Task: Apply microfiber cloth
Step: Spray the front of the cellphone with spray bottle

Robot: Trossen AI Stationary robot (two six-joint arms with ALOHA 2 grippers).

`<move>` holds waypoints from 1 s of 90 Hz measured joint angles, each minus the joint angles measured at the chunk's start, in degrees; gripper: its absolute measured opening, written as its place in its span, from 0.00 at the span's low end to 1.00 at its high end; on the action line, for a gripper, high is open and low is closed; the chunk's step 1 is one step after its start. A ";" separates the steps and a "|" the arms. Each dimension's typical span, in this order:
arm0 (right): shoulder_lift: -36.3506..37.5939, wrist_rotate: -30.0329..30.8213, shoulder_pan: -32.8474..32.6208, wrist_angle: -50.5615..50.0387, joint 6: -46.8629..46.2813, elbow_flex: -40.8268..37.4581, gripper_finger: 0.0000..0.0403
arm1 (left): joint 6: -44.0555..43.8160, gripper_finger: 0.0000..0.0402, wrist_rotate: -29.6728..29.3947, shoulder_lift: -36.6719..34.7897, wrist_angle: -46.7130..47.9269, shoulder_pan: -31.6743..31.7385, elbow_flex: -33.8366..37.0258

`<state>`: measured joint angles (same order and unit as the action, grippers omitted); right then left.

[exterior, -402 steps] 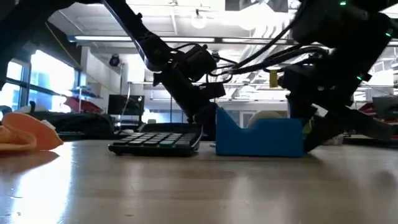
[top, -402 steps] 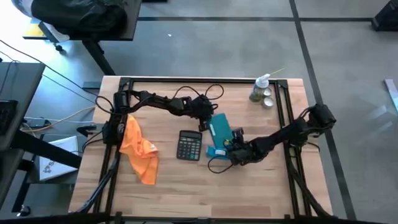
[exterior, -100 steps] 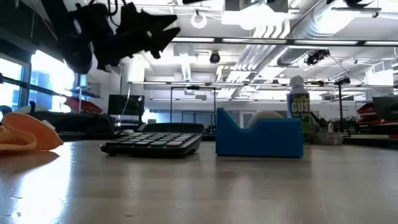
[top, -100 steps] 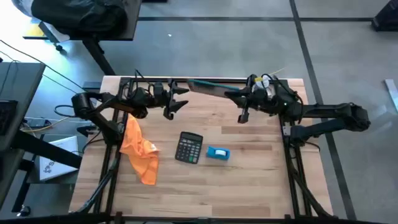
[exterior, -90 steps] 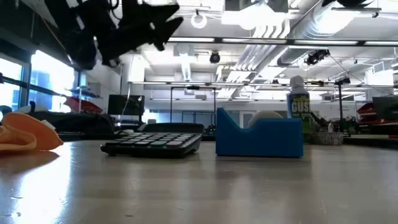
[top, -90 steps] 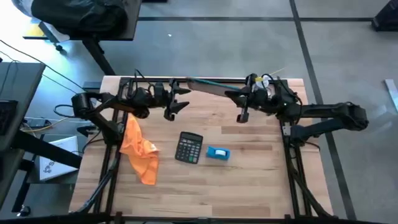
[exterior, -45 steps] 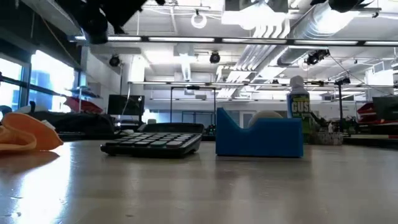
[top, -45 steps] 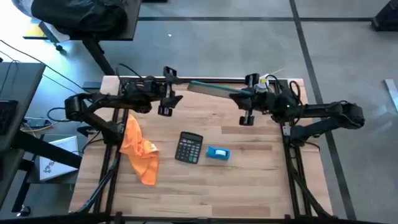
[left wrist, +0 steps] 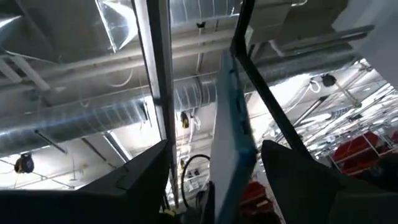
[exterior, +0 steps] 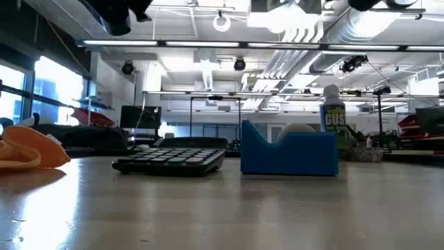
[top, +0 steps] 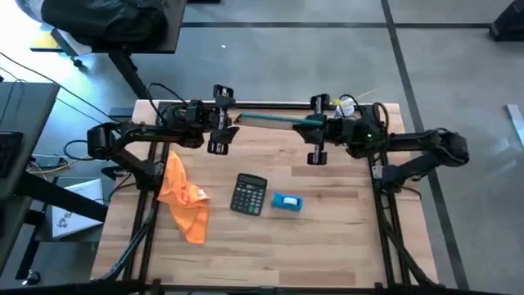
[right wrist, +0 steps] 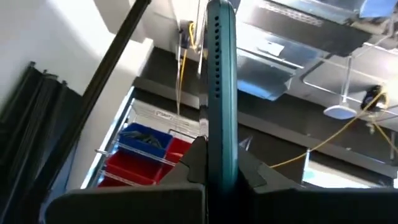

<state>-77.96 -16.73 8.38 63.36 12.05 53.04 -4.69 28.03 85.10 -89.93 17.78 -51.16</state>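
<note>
The orange microfiber cloth lies crumpled on the table's left side, also seen at the left in the low view; no gripper touches it. High over the far edge my right gripper is shut on a flat teal tablet, which reaches toward the left arm. My left gripper faces it, open. The tablet's free end stands between the left fingers with a gap on each side. My right gripper pinches the tablet's two flat faces at its right end between its two fingers. The fingers come level from the table's right side, along the tablet. The tablet is lifted clear, standing on edge and reaching level toward the left.
A black calculator and a small blue box lie at mid table. A spray bottle stands at the far right corner. The near half of the table is bare wood.
My left gripper has risen, turned about its axis and drawn a little toward the far left, staying open. My right gripper has carried the tablet toward the table's left, so its free end now stands between the left fingers. Cloth and box lie unmoved.
</note>
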 joint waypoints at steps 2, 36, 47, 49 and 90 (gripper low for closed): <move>-0.71 0.00 0.00 0.47 0.00 0.38 0.00 | -0.09 0.58 -0.01 -0.01 0.00 0.00 0.00; -7.97 -0.48 -0.15 5.04 -0.02 6.38 0.00 | 4.35 0.57 3.25 -3.91 -0.02 -2.65 -2.09; -10.00 -0.72 -0.15 5.41 -0.23 8.24 0.00 | 3.47 0.54 2.90 -3.83 1.33 -2.91 -3.20; -10.35 -0.81 -0.15 5.40 -0.38 8.50 0.00 | 3.48 0.54 2.79 -3.85 1.81 -2.91 -3.33; -12.05 -2.80 -0.15 6.88 -0.02 9.63 0.00 | 4.93 0.34 0.61 -4.05 0.02 -2.47 -3.56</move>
<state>-90.02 -19.53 8.23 70.25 12.03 62.67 0.24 28.64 81.06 -89.91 15.31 -54.72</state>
